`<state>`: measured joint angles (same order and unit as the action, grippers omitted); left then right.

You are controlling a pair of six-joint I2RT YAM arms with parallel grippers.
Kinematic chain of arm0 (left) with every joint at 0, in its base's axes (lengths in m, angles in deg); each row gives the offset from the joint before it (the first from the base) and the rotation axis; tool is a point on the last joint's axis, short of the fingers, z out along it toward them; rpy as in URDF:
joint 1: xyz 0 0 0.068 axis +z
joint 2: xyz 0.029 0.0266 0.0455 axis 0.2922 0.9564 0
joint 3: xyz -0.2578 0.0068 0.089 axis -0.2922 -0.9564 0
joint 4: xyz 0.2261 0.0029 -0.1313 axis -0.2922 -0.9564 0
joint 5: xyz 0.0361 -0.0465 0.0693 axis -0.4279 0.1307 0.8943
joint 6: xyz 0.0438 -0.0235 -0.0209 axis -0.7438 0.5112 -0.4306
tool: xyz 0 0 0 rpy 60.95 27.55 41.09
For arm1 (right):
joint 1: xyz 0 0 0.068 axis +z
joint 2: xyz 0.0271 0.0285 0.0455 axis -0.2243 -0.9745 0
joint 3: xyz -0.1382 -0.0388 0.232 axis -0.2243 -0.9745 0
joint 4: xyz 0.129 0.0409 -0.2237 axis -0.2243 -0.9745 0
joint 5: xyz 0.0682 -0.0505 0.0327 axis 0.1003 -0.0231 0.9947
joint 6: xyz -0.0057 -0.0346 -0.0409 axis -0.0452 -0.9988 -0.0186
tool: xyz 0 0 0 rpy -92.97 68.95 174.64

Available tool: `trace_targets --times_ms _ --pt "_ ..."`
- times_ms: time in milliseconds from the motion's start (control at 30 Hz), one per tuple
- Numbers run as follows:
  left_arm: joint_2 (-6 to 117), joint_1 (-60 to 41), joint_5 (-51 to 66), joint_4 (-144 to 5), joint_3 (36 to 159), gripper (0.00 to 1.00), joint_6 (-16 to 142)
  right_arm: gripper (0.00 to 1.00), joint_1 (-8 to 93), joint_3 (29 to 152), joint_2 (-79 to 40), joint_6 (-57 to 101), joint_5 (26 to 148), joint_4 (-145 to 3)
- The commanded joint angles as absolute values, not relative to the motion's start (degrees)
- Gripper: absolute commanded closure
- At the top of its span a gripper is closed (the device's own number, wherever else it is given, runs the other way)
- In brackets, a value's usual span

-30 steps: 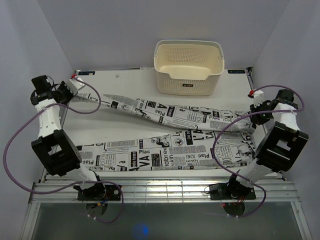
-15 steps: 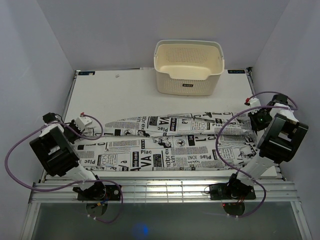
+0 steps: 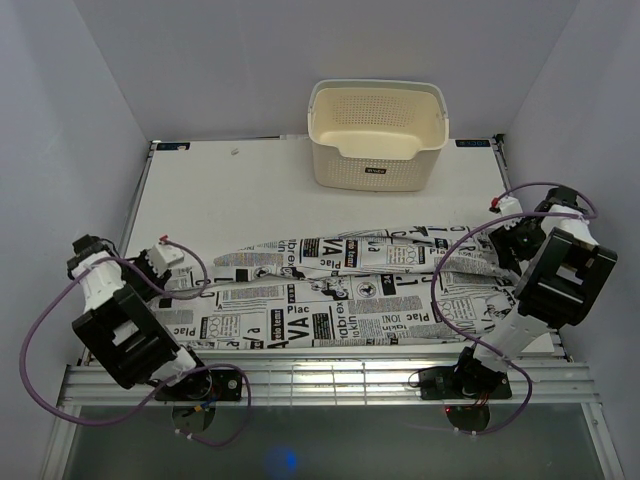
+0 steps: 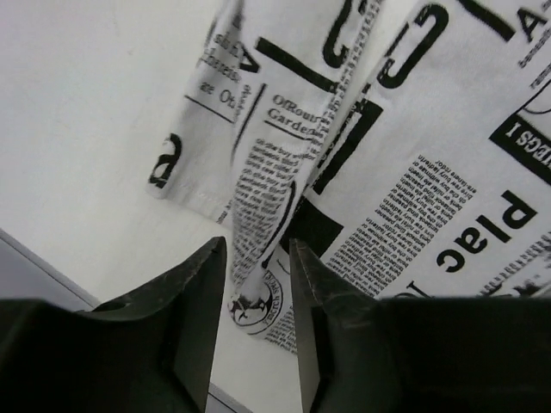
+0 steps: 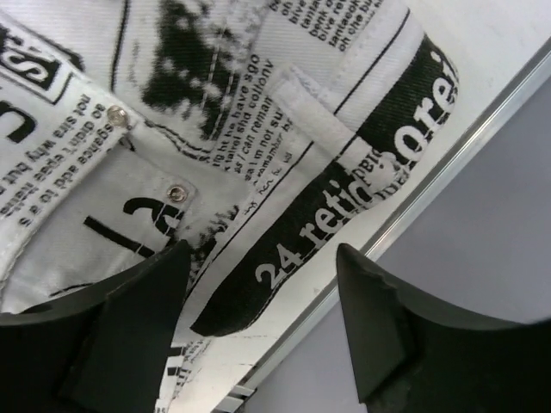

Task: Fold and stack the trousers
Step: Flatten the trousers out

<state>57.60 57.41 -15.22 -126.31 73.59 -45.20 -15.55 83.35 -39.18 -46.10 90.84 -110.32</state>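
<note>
Trousers (image 3: 340, 290) lay lengthwise across the near half of the table (image 3: 250, 190), one leg lapped over the other, waist end on the right and hems on the left. I saw the left gripper (image 4: 256, 258) low over the hem end, jaws partly apart, with a narrow fold of printed cloth lying between them, not pinched. Right gripper (image 5: 261, 254) sat over the waistband (image 5: 344, 172) at the table's right edge, jaws wide, holding nothing. Basket (image 3: 377, 125) stood at the far edge, apart from the trousers.
</note>
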Motion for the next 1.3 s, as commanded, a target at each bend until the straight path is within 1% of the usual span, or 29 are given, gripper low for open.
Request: trace_targets --times_ms 0,33,67,100,133,167,233,300,333,400,467,633,767,833,900,933,967,1000,1067,1100,1133,1167,1267 --pt "60.6 60.3 -25.0 -133.6 87.2 0.52 -37.3 0.25 -16.0 85.7 -34.7 -48.9 94.0 -114.6" --pt "62.5 60.8 -26.8 -134.5 90.5 0.51 -34.0 0.19 -15.9 86.1 -33.2 -47.9 95.2 -114.7" --pt "66.4 61.1 -29.8 -135.6 93.7 0.39 -27.6 0.16 -15.8 87.9 -32.7 -47.1 97.9 -115.1" --pt "68.4 61.4 -30.5 -135.5 98.7 0.3 -24.6 0.13 -15.3 88.8 -32.0 -46.3 99.2 -115.6" --pt "70.5 61.3 -31.0 -135.2 100.9 0.29 -21.6 0.12 -15.1 89.8 -31.8 -44.7 101.3 -115.8" --pt "72.7 61.4 -31.8 -135.6 102.8 0.28 -17.3 0.11 -14.6 90.7 -31.9 -43.9 101.9 -115.8" --pt "78.9 61.2 -31.7 -135.4 107.5 0.27 -14.1 0.13 -12.4 92.6 -32.4 -41.7 102.6 -114.5" --pt "84.2 61.1 -30.6 -135.2 110.7 0.26 -10.0 0.18 -9.7 93.7 -33.8 -40.5 102.3 -113.3" --pt "85.8 60.9 -29.7 -134.7 111.2 0.26 -8.7 0.23 -8.8 93.8 -34.3 -39.9 101.7 -113.2" --pt "88.4 60.9 -27.9 -134.3 111.4 0.26 -7.4 0.26 -6.2 93.2 -35.8 -39.5 101.1 -112.6" --pt "88.8 60.8 -26.9 -132.7 108.9 0.26 -6.9 0.28 -4.2 92.0 -36.6 -39.0 100.3 -110.6" --pt "87.0 59.4 -23.0 -127.4 99.5 0.25 -5.2 0.29 -1.3 86.3 -37.8 -39.1 97.8 -106.1" --pt "86.5 57.6 -19.9 -123.9 94.3 0.26 -3.6 0.29 -0.1 81.8 -37.5 -40.5 96.1 -104.7" --pt "86.3 57.2 -18.8 -122.5 92.9 0.3 -3.2 0.3 -0.1 79.9 -37.1 -41.9 95.1 -104.2" --pt "86.4 56.7 -18.1 -122.1 91.8 0.41 -3.8 0.31 -0.1 77.2 -36.8 -43.0 94.0 -103.1" --pt "86.3 56.6 -17.9 -121.7 91.7 0.48 -3.4 0.34 -0.1 76.2 -36.8 -43.3 93.6 -102.6" --pt "86.2 56.5 -18.3 -121.5 91.8 0.65 -3.1 0.37 -0.1 74.8 -36.8 -43.5 93.2 -102.1" --pt "86.1 56.5 -18.9 -121.4 92.7 0.74 -2.5 0.47 -0.1 74.3 -36.9 -43.6 92.8 -100.9" --pt "84.7 56.6 -21.2 -121.4 94.2 0.97 -1.4 0.61 -0.2 73.6 -37.5 -43.8 91.3 -100.1" --pt "83.7 56.7 -22.5 -121.4 95.8 1.0 -1.2 0.68 -0.2 73.6 -37.5 -43.8 90.7 -99.6" --pt "82.3 56.9 -24.0 -120.6 96.3 1.0 -1.2 0.87 -0.4 73.8 -37.5 -43.8 90.4 -99.6" --pt "80.5 57.5 -25.4 -119.7 96.4 1.0 -0.9 0.92 -0.8 74.0 -37.1 -43.4 90.5 -99.5" --pt "72.9 59.7 -32.6 -116.4 96.2 1.0 -1.7 0.92 -1.9 74.7 -35.0 -43.6 91.1 -99.6"
